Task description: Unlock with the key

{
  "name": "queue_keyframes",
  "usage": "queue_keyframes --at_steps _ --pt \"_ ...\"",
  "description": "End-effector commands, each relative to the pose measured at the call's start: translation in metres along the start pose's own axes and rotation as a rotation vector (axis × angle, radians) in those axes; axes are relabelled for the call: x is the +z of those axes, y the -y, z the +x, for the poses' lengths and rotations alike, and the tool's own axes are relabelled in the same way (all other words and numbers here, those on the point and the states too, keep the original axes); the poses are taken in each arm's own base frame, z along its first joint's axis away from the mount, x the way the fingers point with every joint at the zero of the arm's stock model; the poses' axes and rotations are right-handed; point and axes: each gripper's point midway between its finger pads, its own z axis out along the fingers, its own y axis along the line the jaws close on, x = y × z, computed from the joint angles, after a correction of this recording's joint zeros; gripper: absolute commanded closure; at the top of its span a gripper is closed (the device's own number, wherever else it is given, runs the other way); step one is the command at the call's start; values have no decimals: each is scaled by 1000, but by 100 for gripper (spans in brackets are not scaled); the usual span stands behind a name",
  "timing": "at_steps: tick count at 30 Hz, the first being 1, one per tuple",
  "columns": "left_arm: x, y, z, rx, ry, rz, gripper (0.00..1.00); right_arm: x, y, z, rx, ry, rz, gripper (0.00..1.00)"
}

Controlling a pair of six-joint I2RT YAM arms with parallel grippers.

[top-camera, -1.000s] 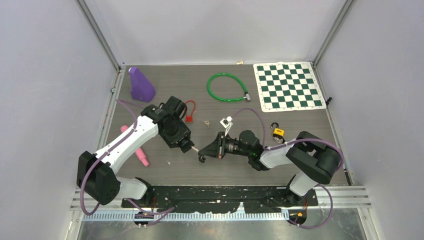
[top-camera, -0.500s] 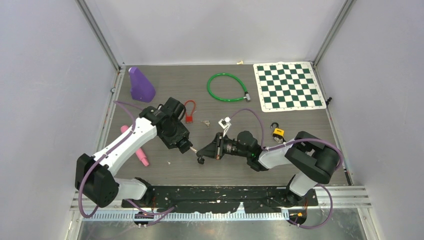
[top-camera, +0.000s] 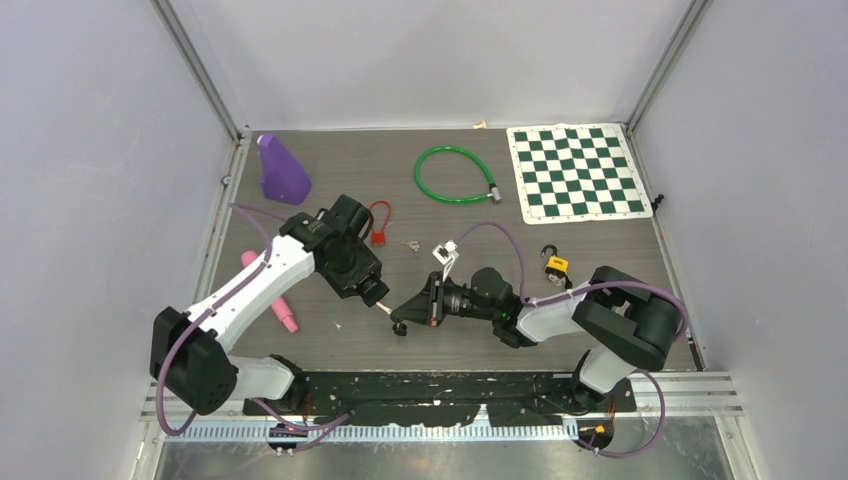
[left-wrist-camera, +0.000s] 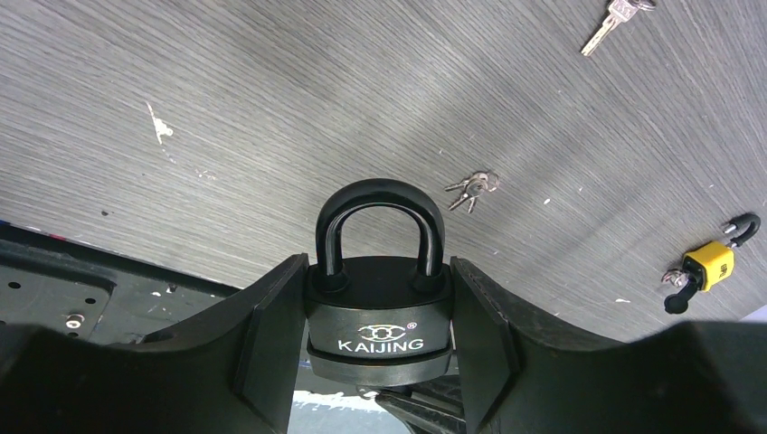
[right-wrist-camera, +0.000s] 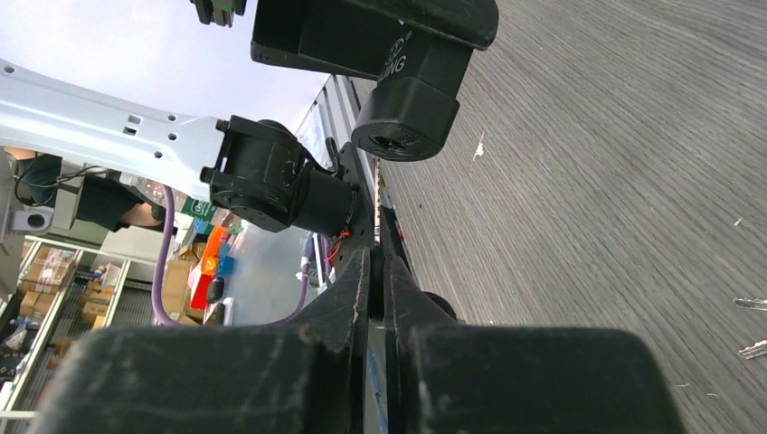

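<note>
A black padlock (left-wrist-camera: 378, 321) marked KAIJING is clamped by its sides in my left gripper (left-wrist-camera: 378, 303), with its shackle (left-wrist-camera: 380, 194) closed and pointing away. In the top view the left gripper (top-camera: 368, 287) holds it well above the table. My right gripper (top-camera: 402, 312) is shut on the key (top-camera: 384, 307), whose silver tip points at the padlock's underside. The right wrist view shows the padlock's keyhole end (right-wrist-camera: 401, 131) above the shut right gripper (right-wrist-camera: 378, 264). A second black-headed key (top-camera: 400, 328) hangs below. Whether the tip touches the keyhole I cannot tell.
A red padlock (top-camera: 379, 236) and loose keys (top-camera: 410, 244) lie behind the grippers, and a yellow padlock (top-camera: 555, 266) lies to the right. A green cable lock (top-camera: 455, 175), chessboard mat (top-camera: 577, 172), purple cone (top-camera: 282, 170) and pink stick (top-camera: 270, 295) are further off.
My right arm has shifted a little to the left, bringing the key closer under the padlock. The left gripper has barely moved and still holds the padlock.
</note>
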Motion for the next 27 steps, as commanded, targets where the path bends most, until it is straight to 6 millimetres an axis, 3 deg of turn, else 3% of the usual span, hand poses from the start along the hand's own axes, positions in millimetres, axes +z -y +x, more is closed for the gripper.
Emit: queue_keyframes --at_steps 1,27 --pt "-18 26 -8 -33 22 105 79 3 -20 -20 -50 66 -53 95" --pt "-12 24 0 -20 -14 131 80 8 -16 -29 -31 106 -21 95"
